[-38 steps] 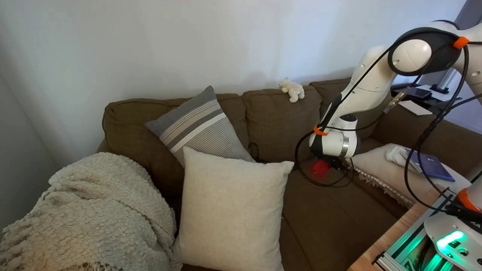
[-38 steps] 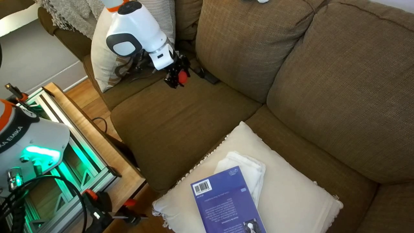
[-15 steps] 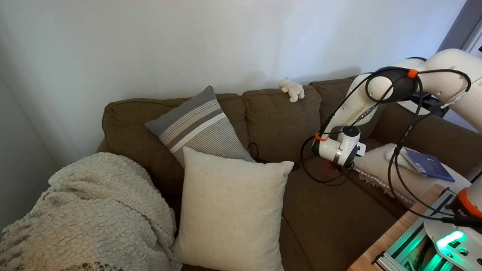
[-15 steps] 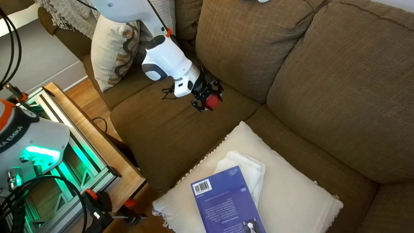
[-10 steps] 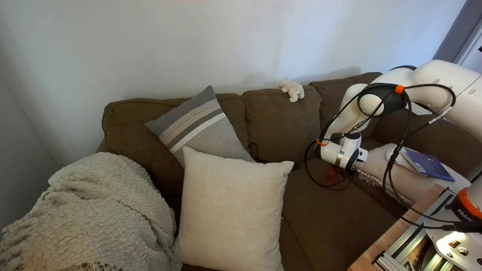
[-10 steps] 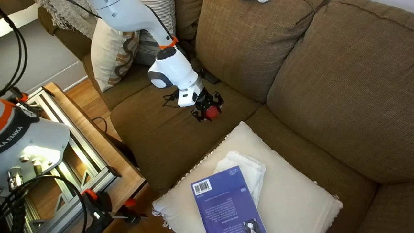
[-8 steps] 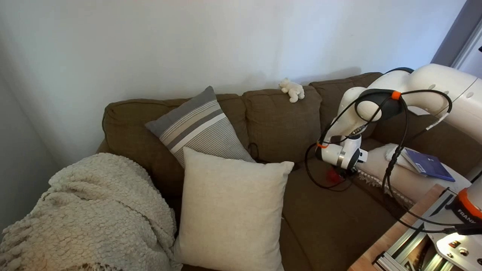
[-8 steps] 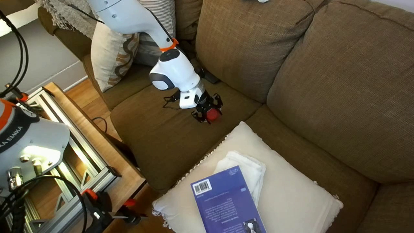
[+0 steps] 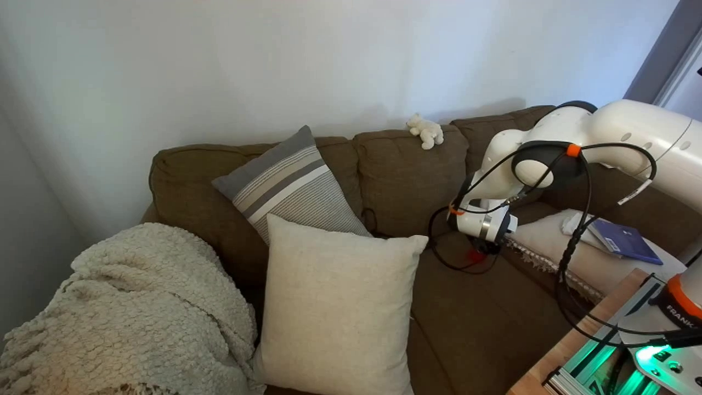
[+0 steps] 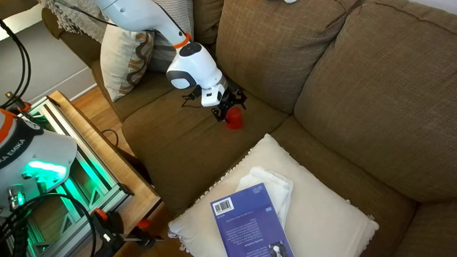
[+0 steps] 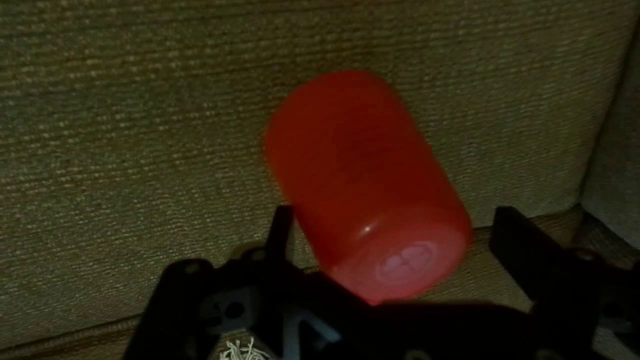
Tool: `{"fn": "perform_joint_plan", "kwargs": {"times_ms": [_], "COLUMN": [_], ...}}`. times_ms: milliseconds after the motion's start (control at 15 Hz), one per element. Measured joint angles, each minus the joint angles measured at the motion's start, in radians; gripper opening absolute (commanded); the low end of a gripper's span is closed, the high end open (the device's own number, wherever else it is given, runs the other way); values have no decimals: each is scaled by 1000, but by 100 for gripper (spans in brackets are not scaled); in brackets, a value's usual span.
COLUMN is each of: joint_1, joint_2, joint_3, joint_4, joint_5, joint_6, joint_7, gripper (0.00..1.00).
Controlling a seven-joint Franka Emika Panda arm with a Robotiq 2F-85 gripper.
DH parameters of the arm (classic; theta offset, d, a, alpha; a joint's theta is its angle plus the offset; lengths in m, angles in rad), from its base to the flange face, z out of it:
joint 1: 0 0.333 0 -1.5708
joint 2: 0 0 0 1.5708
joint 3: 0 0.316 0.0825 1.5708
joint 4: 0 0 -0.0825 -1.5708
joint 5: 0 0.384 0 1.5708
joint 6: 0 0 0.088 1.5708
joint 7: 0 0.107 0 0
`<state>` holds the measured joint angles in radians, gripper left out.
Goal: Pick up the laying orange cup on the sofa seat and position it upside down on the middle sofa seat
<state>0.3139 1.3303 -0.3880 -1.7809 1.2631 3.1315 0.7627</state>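
The orange cup (image 10: 234, 120), red-looking here, is on the middle sofa seat (image 10: 189, 142). Its closed base points up toward my wrist camera and its rim is toward the fabric; I cannot tell whether the rim lies flat. In the wrist view the cup (image 11: 370, 165) is slightly blurred, between the spread fingers of my gripper (image 11: 394, 211). The left finger (image 11: 281, 232) borders its side, with a gap on the right, so nothing is gripped. Only a bit of the cup (image 9: 475, 255) shows under the wrist in an exterior view.
A fringed cream pillow (image 10: 314, 214) carrying a blue book (image 10: 250, 217) and a white cloth (image 10: 275, 182) lies beside the middle seat. Another cream pillow (image 9: 340, 307) and a striped pillow (image 9: 299, 186) lean at the opposite end. The robot's table (image 10: 110, 150) fronts the sofa.
My arm carried the held cup across and down onto the middle seat. The fingers have since opened, and the gripper has drawn back from the cup, which stays on the seat.
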Motion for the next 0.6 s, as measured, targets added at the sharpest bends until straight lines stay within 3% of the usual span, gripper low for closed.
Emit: {"fn": "perform_joint_plan", "kwargs": {"times_ms": [133, 333, 600], "joint_1": [12, -6, -106], "joint_2": [-45, -200, -431], "joint_3": [18, 113, 356], "joint_4": [-39, -131, -198], "joint_5": [-3, 43, 118], "joint_6": [12, 51, 222], "joint_7": [-18, -180, -422], "gripper": [100, 100, 100]}}
